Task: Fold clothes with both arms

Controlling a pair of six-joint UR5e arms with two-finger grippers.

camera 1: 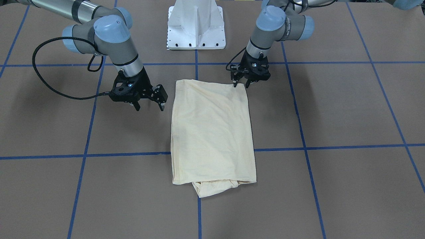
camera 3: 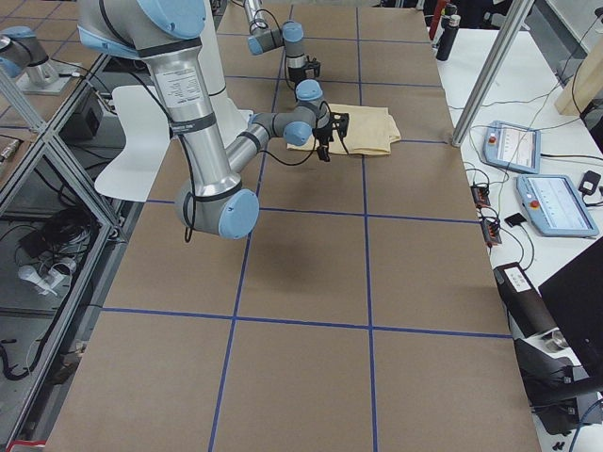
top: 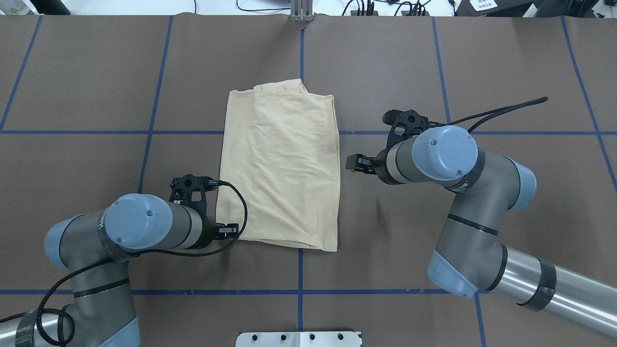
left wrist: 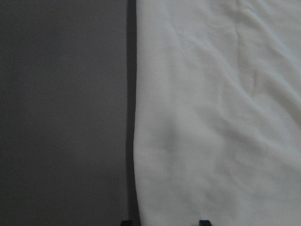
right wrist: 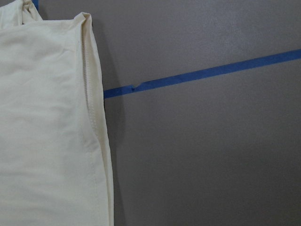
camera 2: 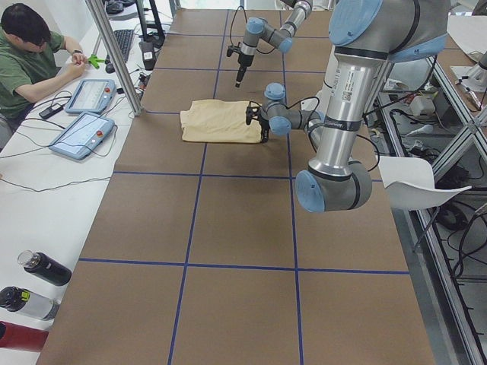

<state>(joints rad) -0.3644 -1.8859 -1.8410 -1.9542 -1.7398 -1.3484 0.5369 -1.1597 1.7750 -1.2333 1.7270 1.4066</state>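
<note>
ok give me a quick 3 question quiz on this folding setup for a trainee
1. True or false: the right end effector is shut on the T-shirt.
2. Pick one: the left end effector is at the T-shirt's A) corner near the white base, B) middle, C) far end.
3. Fill in: the bunched fabric pokes out at the T-shirt's end ___ from the white base.

Key
1. False: the right end effector is open, beside the T-shirt.
2. A
3. farthest
</note>
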